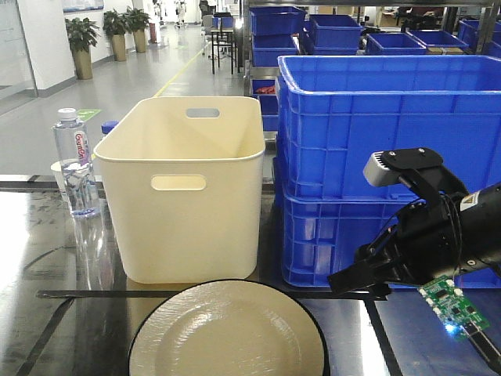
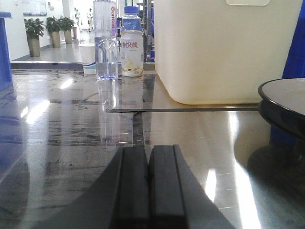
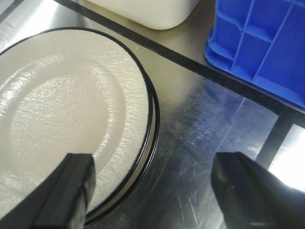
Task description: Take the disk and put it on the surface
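Note:
The disk (image 1: 227,333) is a wide cream plate with a thin black rim. It sits raised above the glossy black surface (image 1: 47,262) at the near edge, in front of the cream tub. My right gripper (image 1: 364,276) hovers open at the disk's right side. In the right wrist view one finger is over the disk (image 3: 62,109), the other over the bare surface (image 3: 200,138), and the rim runs between them under the gripper (image 3: 155,164). My left gripper (image 2: 148,150) is shut on nothing, low over the surface (image 2: 71,129), with the disk's edge (image 2: 286,102) to its right.
A cream tub (image 1: 188,188) stands behind the disk, with stacked blue crates (image 1: 376,157) to its right. A water bottle (image 1: 76,160), a small drink bottle (image 2: 131,43) and a paper cup (image 2: 88,59) stand at the far left.

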`<state>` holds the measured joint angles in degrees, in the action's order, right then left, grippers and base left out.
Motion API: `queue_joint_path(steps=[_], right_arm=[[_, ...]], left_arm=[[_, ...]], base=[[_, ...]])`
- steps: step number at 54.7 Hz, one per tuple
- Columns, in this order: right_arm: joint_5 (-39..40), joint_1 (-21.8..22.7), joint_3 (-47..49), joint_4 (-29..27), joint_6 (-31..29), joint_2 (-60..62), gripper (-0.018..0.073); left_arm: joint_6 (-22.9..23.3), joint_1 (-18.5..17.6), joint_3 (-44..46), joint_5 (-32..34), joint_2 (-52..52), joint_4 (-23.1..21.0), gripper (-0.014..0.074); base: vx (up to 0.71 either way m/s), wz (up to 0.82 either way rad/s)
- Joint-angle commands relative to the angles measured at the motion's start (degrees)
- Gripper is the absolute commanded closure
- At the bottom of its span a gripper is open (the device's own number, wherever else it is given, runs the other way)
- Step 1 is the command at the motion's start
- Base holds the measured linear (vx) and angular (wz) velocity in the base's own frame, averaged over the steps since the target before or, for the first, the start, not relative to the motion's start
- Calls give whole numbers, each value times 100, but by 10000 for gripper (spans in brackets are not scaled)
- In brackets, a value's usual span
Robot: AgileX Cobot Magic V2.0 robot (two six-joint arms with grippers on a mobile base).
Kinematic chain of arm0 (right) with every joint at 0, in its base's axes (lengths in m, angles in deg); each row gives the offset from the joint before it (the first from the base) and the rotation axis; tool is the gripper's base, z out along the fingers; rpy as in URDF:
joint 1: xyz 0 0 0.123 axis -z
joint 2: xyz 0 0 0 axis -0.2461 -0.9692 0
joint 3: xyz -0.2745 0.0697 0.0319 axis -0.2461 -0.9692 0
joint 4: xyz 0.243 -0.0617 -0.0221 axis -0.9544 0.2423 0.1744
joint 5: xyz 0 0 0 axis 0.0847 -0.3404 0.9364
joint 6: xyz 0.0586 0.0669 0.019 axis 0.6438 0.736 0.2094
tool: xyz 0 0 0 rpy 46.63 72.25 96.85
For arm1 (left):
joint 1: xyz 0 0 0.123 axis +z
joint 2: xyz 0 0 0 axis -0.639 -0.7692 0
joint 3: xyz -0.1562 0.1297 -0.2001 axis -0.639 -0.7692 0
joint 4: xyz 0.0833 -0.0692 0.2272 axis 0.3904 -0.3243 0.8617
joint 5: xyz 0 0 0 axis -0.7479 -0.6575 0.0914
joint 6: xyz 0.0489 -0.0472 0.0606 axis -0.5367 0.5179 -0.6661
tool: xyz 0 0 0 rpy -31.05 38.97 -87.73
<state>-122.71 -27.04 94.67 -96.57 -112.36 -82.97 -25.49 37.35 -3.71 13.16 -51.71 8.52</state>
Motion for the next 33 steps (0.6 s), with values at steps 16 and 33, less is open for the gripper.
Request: queue_joint_path(steps=[16,33], right_arm=[[278,27,176,-111,-22,195,2],[136,27,-8,-197,117,605,62]], left_arm=[[49,12,96,477,82,9,603],[49,12,96,477,82,9,603]], base=[[0,0],[0,0]])
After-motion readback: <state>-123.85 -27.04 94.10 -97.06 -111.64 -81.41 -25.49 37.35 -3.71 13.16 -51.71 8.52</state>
